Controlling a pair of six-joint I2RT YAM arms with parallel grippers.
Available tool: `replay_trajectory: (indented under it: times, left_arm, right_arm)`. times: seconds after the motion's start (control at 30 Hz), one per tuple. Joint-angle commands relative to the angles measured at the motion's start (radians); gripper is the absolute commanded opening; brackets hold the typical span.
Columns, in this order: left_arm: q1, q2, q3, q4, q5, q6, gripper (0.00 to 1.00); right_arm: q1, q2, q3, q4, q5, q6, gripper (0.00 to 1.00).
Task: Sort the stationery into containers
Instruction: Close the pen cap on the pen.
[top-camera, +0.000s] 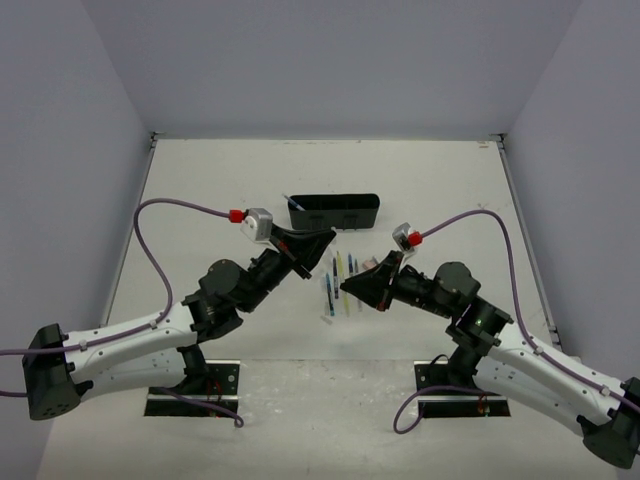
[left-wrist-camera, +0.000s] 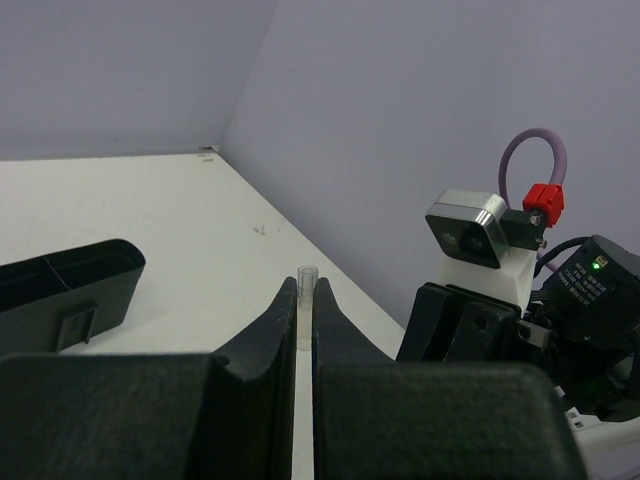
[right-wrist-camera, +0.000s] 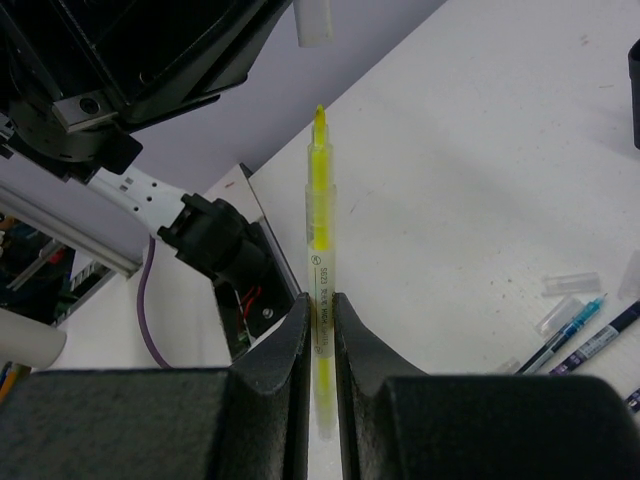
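Note:
My right gripper (right-wrist-camera: 320, 300) is shut on a yellow-green pen (right-wrist-camera: 320, 230). The pen points away from the wrist camera with its tip bare. My left gripper (left-wrist-camera: 305, 287) is shut on a small clear pen cap (left-wrist-camera: 307, 296), which stands up between the fingertips. In the right wrist view this cap (right-wrist-camera: 312, 22) hangs just beyond the pen's tip. From above, the left gripper (top-camera: 326, 240) and right gripper (top-camera: 347, 286) face each other over several loose pens (top-camera: 338, 280) on the table. The black tray (top-camera: 338, 211) lies behind them with one pen (top-camera: 294, 203) sticking out of its left end.
Two loose clear caps (right-wrist-camera: 570, 284) and blue pens (right-wrist-camera: 580, 335) lie on the white table below my right gripper. The tray's end (left-wrist-camera: 70, 285) shows to the left of my left fingers. The right arm's wrist camera (left-wrist-camera: 470, 235) is close on the right. Walls enclose the table.

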Motion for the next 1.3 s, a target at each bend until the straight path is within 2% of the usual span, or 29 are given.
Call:
replay_trajectory:
  times: [0.0, 0.9, 1.27]
  left_arm:
    - [0.002, 0.017, -0.007, 0.111, 0.013, 0.006, 0.00]
    - [0.002, 0.054, -0.034, 0.133, 0.044, -0.046, 0.00]
    - [0.000, 0.042, -0.060, 0.153, 0.022, -0.150, 0.00]
  right_arm:
    - [0.004, 0.002, 0.052, 0.025, 0.026, 0.000, 0.00]
    - [0.005, 0.027, 0.129, -0.026, 0.094, -0.007, 0.00]
    - [0.003, 0.057, 0.183, 0.118, 0.118, -0.019, 0.00]
